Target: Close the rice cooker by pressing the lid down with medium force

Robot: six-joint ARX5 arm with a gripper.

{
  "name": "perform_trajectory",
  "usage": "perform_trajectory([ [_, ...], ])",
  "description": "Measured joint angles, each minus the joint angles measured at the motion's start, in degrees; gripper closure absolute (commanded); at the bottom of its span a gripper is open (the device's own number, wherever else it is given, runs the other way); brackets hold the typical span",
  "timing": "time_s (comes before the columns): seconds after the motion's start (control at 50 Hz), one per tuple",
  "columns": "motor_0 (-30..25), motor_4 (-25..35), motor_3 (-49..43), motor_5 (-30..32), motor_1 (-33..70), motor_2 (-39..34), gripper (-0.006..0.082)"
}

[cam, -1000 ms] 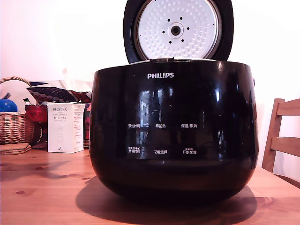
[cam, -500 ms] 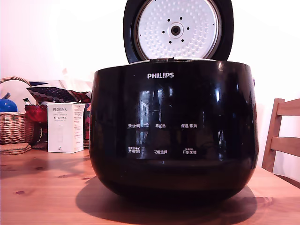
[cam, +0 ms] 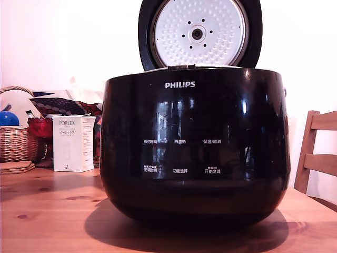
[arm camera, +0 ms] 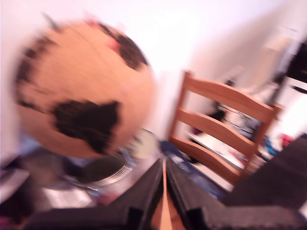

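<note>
The rice cooker [cam: 195, 147], glossy black with a white PHILIPS logo, fills the middle of the exterior view on the wooden table [cam: 47, 211]. Its lid [cam: 200, 32] stands open and upright at the back, showing the silver dimpled underside with a central hole. No part of the arm shows in the exterior view. The blurred wrist view shows my gripper [arm camera: 163, 167] with its two dark fingers [arm camera: 144, 189] pressed almost together, a thin slit between them and nothing held. The cooker does not show in the wrist view.
A white PORLEX box [cam: 72, 143], a wicker basket [cam: 16, 139] and patterned cloth stand at the exterior view's left. A wooden chair [cam: 318, 158] is at its right. The wrist view shows an orange globe with dark patches [arm camera: 84, 88] and a wooden chair [arm camera: 220, 129].
Cooker and lid stay as they were. Only the reflections on the cooker's front shift slightly.
</note>
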Motion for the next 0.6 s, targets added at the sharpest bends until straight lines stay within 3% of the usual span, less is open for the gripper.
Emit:
perform_trajectory([
  [0.38,-2.2,0.9,-5.6,0.0,0.7,0.3,0.0787],
  [0.6,-1.7,3.8,-14.1,-0.7,0.7,1.2,0.0787],
])
